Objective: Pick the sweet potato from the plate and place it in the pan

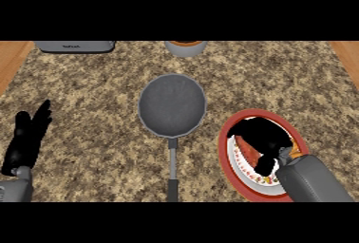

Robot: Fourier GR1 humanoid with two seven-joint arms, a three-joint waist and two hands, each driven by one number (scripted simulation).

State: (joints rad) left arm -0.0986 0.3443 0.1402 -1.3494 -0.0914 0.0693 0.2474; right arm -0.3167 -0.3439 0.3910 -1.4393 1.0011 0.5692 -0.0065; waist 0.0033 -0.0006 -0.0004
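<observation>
Fingers [261, 135] of right hand [266, 142] hide sweet potato [245, 148] on plate [228, 163].

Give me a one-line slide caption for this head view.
Right hand over the sweet potato on the red-rimmed plate, empty pan beside it, left hand resting open.

There is a single view, taken from the robot's head and aimed steeply down at the speckled stone counter [91, 76] — nearly a plan view. The forearms enter from the lower edge, the left hand [26, 137] at the view's left and the right hand [263, 137] at its right, so the view is unmirrored. The pan [172, 104] sits near the centre, its handle pointing back toward the camera; the plate [228, 142] lies lower right. The far edge crops a grey appliance [75, 46] and a round container [186, 47] — wood borders both upper corners.
</observation>
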